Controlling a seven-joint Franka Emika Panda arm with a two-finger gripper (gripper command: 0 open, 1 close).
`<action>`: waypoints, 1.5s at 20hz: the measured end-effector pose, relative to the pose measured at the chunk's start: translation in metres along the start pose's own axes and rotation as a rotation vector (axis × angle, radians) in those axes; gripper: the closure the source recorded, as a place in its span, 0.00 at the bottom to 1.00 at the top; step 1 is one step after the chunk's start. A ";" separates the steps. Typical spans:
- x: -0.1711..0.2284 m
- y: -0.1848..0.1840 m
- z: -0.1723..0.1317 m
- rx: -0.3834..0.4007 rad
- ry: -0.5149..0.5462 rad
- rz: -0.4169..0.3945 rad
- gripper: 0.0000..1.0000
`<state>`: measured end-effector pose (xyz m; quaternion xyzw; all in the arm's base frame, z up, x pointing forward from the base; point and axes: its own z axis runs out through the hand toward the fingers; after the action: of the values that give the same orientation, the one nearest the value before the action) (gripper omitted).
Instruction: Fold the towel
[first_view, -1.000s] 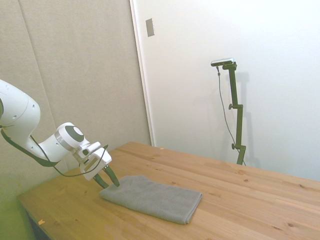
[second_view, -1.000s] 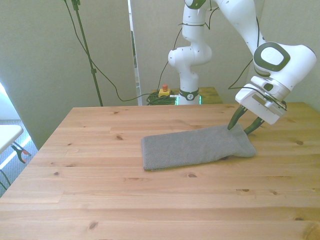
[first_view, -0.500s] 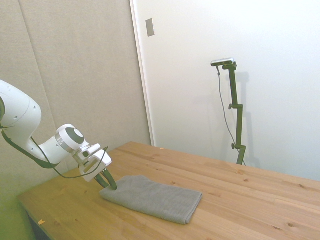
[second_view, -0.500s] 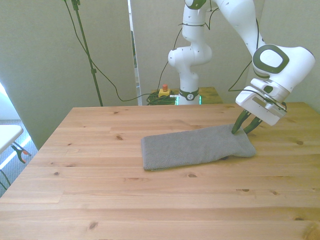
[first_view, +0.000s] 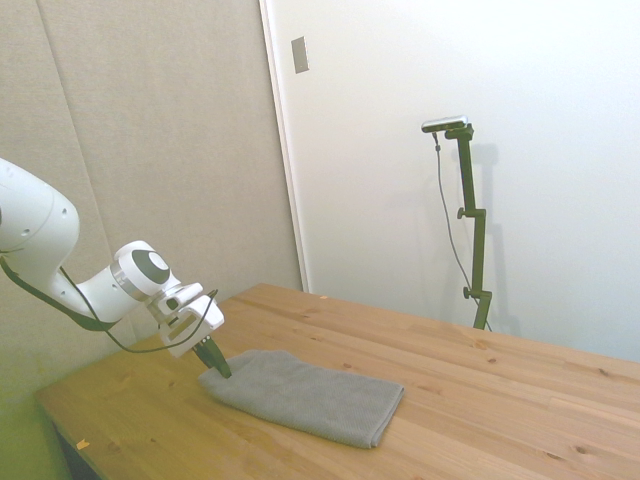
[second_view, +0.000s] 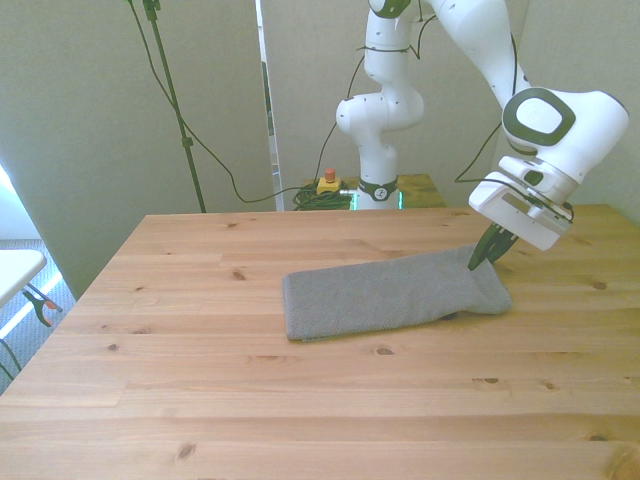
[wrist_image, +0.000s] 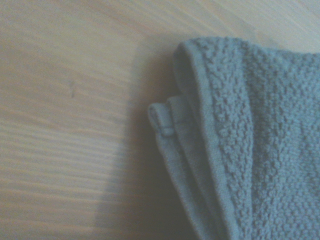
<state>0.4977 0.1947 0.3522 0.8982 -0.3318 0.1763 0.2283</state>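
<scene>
I see a glossy white arm (second_view: 470, 40) built of rounded segments, filling the upper middle and upper right of the front view. A round grey cap ringed in dark green or black sits on the wrist joint (second_view: 540, 115). Thin dark cables trail along the links and loop under the wrist. The tool (second_view: 488, 252) has a boxy white body and dark fingers (first_view: 216, 361), possibly dark green. The base carries a greenish band.
</scene>
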 end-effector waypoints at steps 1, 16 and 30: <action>0.009 0.009 -0.010 0.019 -0.004 0.014 1.00; 0.202 0.219 -0.025 0.192 -0.106 0.289 1.00; 0.271 0.273 0.115 0.312 -0.293 0.396 0.00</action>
<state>0.5266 -0.1905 0.4635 0.8560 -0.4990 0.1348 -0.0016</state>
